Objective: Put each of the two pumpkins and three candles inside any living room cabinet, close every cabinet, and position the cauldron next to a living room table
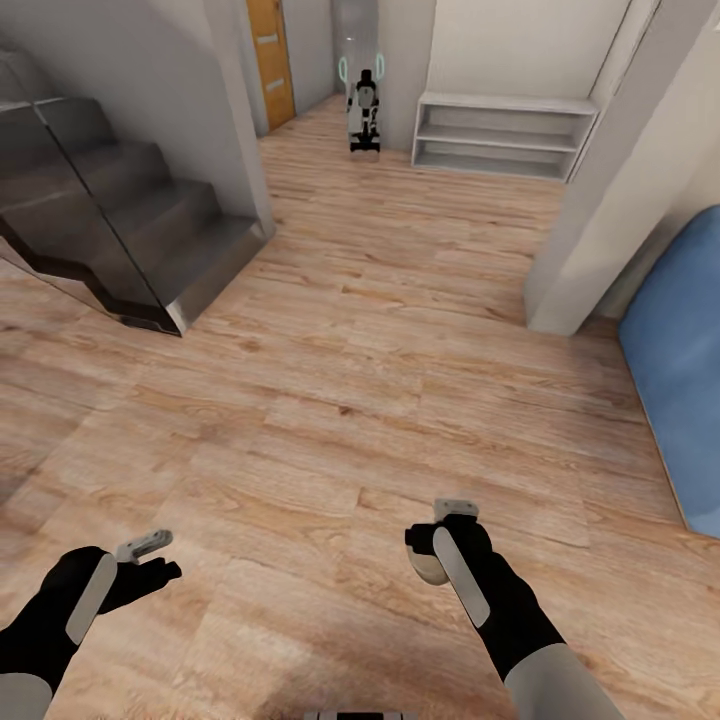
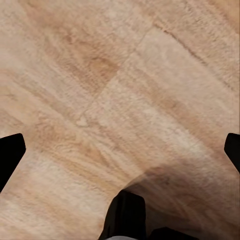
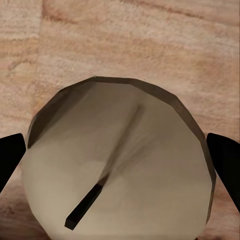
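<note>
My right gripper (image 1: pixel 432 553) hangs low over the wooden floor, shut on a stubby grey-beige candle (image 1: pixel 429 570). The right wrist view shows the candle (image 3: pixel 120 165) from above, its dark wick lying across the top, with a black fingertip (image 3: pixel 10 157) at each side. At the lower left my left gripper (image 1: pixel 152 560) is open with nothing in it. Bare floorboards lie between its fingers (image 2: pixel 10 155) in the left wrist view. The pumpkins, the other candles, the cabinet and the cauldron are out of view.
A dark staircase behind a glass panel (image 1: pixel 120 230) stands at the left. A white open shelf (image 1: pixel 500 135) is at the far end, beside a robot figure (image 1: pixel 363 115) and an orange door (image 1: pixel 270 60). A white wall corner (image 1: pixel 590 240) and a blue object (image 1: pixel 680 370) are at the right.
</note>
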### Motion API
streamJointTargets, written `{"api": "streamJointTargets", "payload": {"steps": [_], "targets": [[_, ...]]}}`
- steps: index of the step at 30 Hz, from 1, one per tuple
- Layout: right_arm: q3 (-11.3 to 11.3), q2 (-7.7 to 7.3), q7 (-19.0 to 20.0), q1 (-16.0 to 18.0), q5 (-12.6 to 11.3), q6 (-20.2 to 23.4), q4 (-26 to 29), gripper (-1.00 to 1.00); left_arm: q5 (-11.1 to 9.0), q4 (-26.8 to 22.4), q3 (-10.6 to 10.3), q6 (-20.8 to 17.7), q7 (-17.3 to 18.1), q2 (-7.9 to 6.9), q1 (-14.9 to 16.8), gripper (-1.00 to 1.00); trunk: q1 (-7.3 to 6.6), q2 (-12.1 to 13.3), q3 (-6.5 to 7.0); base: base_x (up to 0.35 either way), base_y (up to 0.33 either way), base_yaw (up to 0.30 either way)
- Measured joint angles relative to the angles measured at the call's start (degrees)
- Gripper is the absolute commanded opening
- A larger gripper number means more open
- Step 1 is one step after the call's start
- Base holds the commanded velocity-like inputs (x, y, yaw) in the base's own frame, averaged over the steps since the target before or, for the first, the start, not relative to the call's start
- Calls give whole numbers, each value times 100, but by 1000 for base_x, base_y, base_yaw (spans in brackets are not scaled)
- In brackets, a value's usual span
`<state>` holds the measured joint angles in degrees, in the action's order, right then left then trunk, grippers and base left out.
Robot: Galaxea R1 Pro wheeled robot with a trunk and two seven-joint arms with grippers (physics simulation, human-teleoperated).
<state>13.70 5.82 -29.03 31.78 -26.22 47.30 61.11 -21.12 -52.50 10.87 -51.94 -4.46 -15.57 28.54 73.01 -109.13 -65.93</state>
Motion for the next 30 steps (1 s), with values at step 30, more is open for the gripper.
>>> {"api": "streamJointTargets", "payload": {"steps": [30], "targets": [[745,119,-22,-1,5,-285,38,-100,-5,9,51,25,48,-52,0,100,0,0,-276,0,9,121]]}}
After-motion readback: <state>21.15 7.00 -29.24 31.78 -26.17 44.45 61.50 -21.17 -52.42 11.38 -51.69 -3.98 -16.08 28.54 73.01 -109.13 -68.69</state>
